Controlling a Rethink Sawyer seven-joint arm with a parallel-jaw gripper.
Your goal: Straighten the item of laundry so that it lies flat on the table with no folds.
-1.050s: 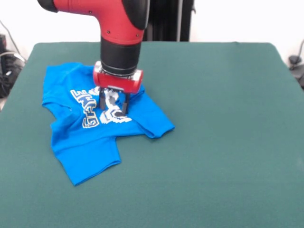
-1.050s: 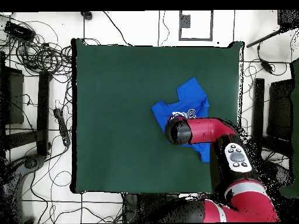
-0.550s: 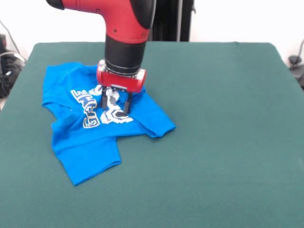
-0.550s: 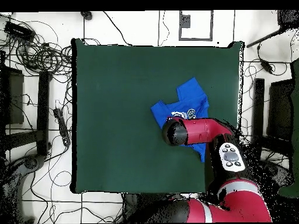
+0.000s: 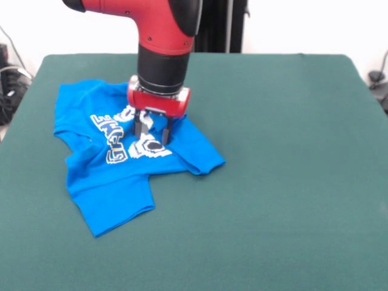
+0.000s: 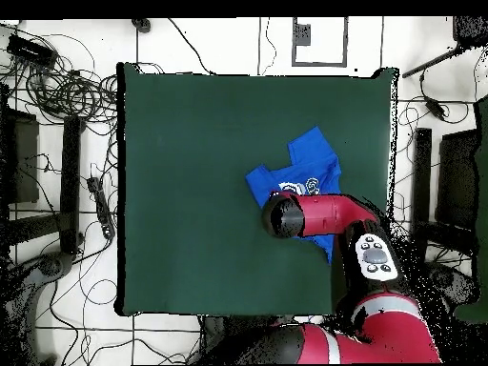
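One gripper (image 5: pixel 153 129) hangs over our blue T-shirt (image 5: pixel 124 154), which lies rumpled near a corner of the green table (image 5: pixel 291 182), fingers wide apart on the print, so we judge a pinch comes next, then a pull outward.

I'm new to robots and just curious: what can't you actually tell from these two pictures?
- Front view: whether the gripper pinches the small bright blue T-shirt; its tips blend into the print.
- Front view: the lettering, creased.
- Overhead view: gripper and much of the shirt, under the red arm.
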